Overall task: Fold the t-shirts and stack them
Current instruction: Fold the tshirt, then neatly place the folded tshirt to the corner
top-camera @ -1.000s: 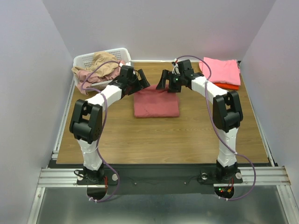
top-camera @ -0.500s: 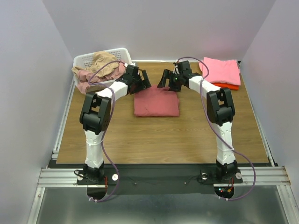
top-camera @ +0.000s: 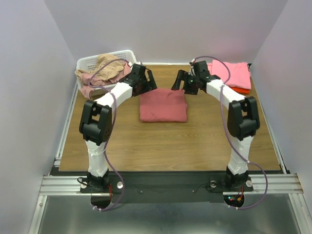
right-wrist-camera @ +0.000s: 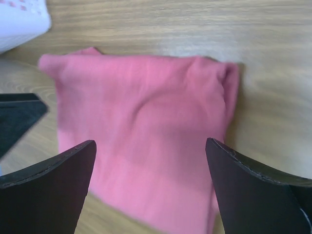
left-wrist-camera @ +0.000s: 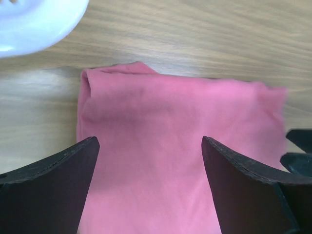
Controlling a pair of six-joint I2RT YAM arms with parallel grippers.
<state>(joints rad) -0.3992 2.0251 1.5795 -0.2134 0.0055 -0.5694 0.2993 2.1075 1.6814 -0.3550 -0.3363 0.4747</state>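
Both arms are still reaching toward the far edge, the right gripper (top-camera: 181,86) shifting rightward. At left, the left gripper (top-camera: 148,82), jaws spread wide, hovers empty over the folded dusty red t-shirt (top-camera: 163,105) lying flat mid-table; the right gripper is equally wide and empty. Wood-grain table (top-camera: 170,141): white basket (top-camera: 90,62) far left, pink t-shirt (top-camera: 231,72) far right; lavender walls (top-camera: 165,29).

We see the whole table (top-camera: 165,141) from high behind the arms (top-camera: 119,92). Both wrist cams look down close on the red shirt (top-camera: 163,107), shared by all three.
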